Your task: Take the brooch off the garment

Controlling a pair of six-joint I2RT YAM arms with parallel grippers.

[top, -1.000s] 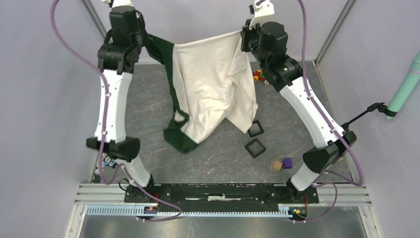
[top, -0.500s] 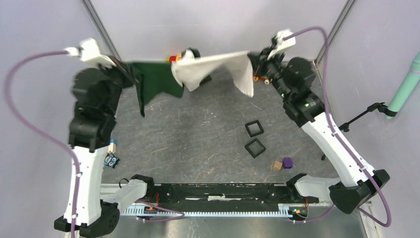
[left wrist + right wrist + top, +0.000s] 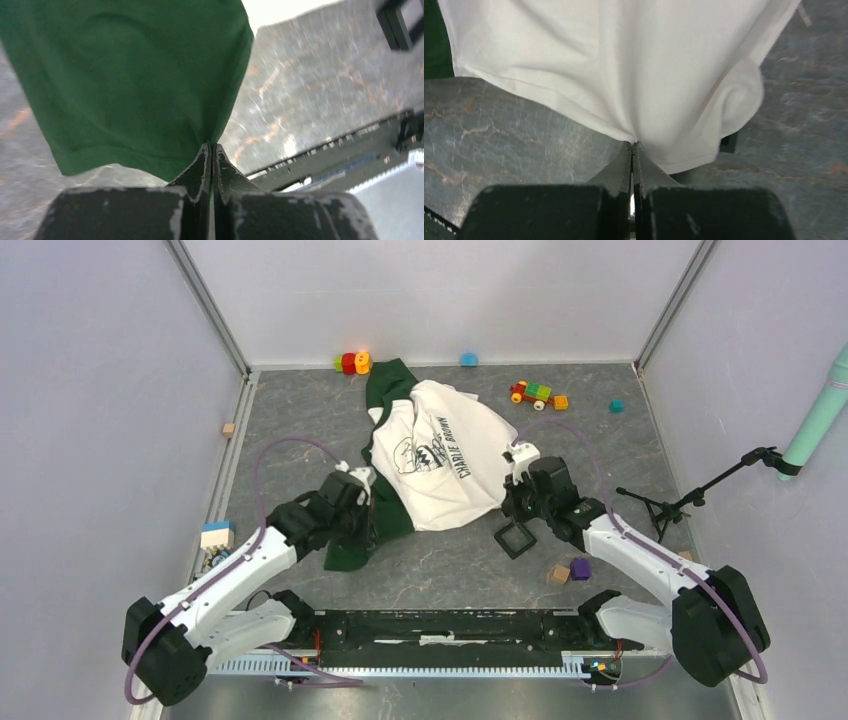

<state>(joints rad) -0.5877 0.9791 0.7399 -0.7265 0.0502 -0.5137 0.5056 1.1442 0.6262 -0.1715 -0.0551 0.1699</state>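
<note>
The garment [image 3: 430, 455] lies on the grey table with its printed side up, cream-white with dark lettering and a logo, dark green along its left side. My left gripper [image 3: 362, 512] is shut on the green hem [image 3: 150, 90] at the near left corner. My right gripper [image 3: 510, 502] is shut on the white hem [image 3: 624, 65] at the near right corner. I see no brooch in any view.
Two black square frames lie by the right gripper, one [image 3: 516, 538] in the open and one partly under the white hem [image 3: 728, 142]. A tan cube and a purple cube [image 3: 580, 568] lie near the right. Toy blocks [image 3: 352, 362] and a toy train [image 3: 537, 394] sit at the back. A blue-white block [image 3: 216, 536] lies at the left.
Both arms have swung down from high at the back to the near side. The garment went from hanging stretched between them to lying flat on the table, print up.
</note>
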